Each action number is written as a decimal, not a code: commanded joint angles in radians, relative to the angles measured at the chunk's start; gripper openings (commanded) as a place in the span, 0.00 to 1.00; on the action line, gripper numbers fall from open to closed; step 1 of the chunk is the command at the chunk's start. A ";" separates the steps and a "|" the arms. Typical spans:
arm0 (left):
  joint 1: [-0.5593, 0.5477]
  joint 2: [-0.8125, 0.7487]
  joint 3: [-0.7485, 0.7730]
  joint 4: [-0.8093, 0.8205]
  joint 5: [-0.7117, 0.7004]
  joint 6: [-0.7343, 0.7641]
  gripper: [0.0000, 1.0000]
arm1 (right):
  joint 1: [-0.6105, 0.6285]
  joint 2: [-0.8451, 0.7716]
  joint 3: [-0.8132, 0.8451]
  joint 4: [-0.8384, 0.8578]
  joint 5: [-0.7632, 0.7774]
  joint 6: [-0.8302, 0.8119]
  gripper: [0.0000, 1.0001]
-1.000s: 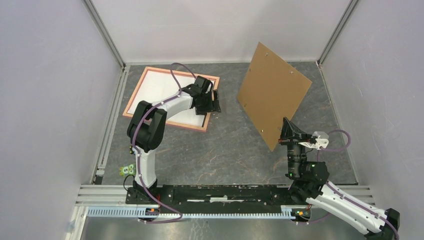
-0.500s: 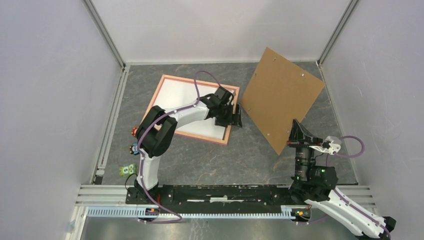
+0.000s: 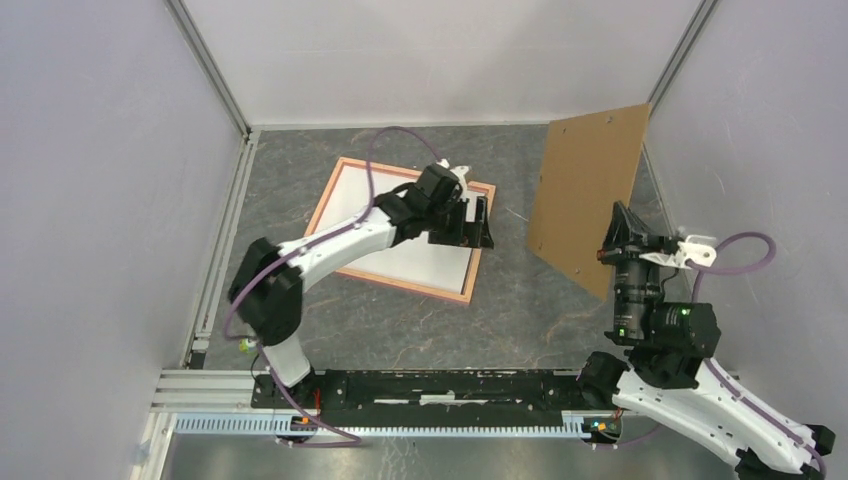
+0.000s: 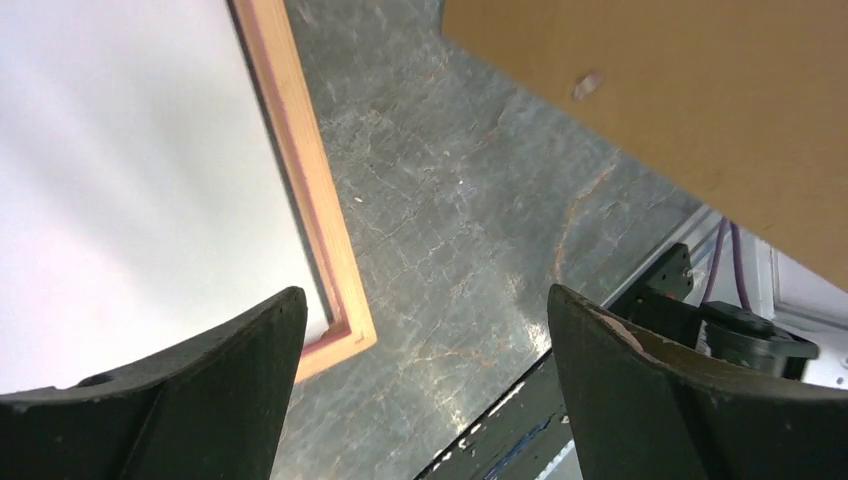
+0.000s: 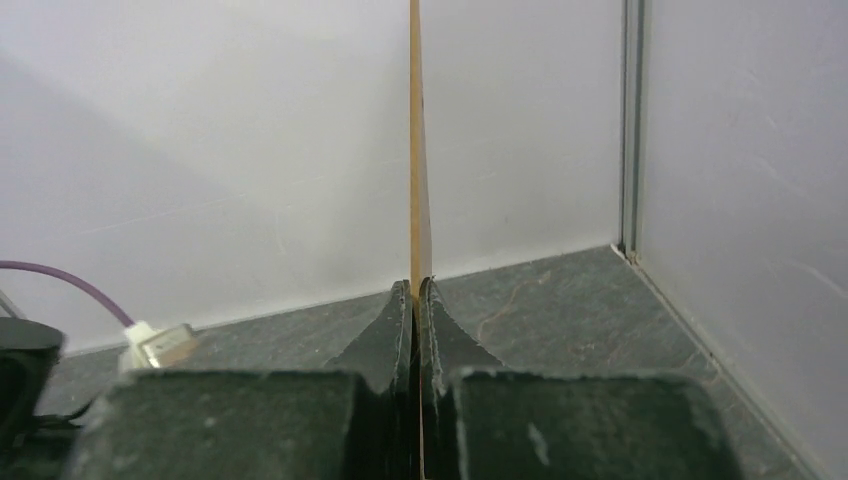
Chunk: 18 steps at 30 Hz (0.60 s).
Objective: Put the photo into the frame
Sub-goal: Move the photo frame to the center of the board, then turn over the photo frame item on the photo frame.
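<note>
The salmon-pink frame (image 3: pixel 324 198) lies flat on the grey table, left of centre. Inside its border the photo (image 3: pixel 418 262) shows only a plain white side. My left gripper (image 3: pixel 483 222) hovers at the frame's right edge, open with nothing between its fingers. The left wrist view has the frame's corner (image 4: pixel 305 170) and the white photo (image 4: pixel 130 180) under the left finger, with bare table under the left gripper (image 4: pixel 425 300). My right gripper (image 3: pixel 615 235) is shut on the right edge of the brown backing board (image 3: pixel 585 190), which stands nearly upright. The right wrist view shows the board (image 5: pixel 415 150) edge-on, pinched in the right gripper (image 5: pixel 414 285).
Pale enclosure walls close in on three sides, and the right wall (image 3: pixel 760 200) is close to the raised board. An aluminium rail (image 3: pixel 450 385) with both arm bases runs along the near edge. A small coloured object (image 3: pixel 243 345) sits by the left arm's base.
The frame with the white sheet has slid right and toward me along with the left gripper, whose jaws have spread wider. The right arm has swung the board right and more upright.
</note>
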<state>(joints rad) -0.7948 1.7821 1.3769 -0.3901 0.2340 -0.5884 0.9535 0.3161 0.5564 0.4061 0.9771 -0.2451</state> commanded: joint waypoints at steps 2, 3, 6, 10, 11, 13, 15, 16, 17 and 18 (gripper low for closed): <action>0.027 -0.269 0.028 -0.147 -0.164 0.139 0.96 | 0.001 0.214 0.230 -0.061 -0.163 0.067 0.00; 0.029 -0.311 0.037 -0.172 -0.223 0.163 0.96 | 0.001 0.263 0.262 -0.073 -0.194 0.108 0.00; 0.029 -0.456 0.068 -0.218 -0.380 0.239 0.97 | 0.000 0.389 0.381 -0.099 -0.282 0.214 0.00; 0.029 -0.622 0.089 -0.217 -0.506 0.317 0.98 | 0.000 0.544 0.507 -0.088 -0.323 0.341 0.00; 0.029 -0.657 0.094 -0.215 -0.534 0.335 0.98 | 0.001 0.567 0.517 -0.072 -0.317 0.393 0.00; 0.029 -0.715 0.090 -0.204 -0.604 0.361 0.98 | 0.001 0.596 0.485 -0.002 -0.287 0.498 0.00; 0.029 -0.760 0.075 -0.186 -0.647 0.385 0.98 | 0.001 0.616 0.422 0.098 -0.238 0.603 0.00; 0.029 -0.783 0.066 -0.175 -0.657 0.392 0.98 | 0.000 0.623 0.386 0.142 -0.216 0.655 0.00; 0.029 -0.803 0.050 -0.164 -0.662 0.399 0.99 | 0.001 0.633 0.358 0.182 -0.187 0.710 0.00; 0.029 -0.821 0.032 -0.142 -0.664 0.406 0.98 | 0.001 0.643 0.327 0.218 -0.165 0.751 0.00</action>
<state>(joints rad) -0.7670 1.0012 1.4479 -0.5732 -0.3187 -0.2893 0.9554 0.9512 0.9581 0.3458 0.7258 0.2337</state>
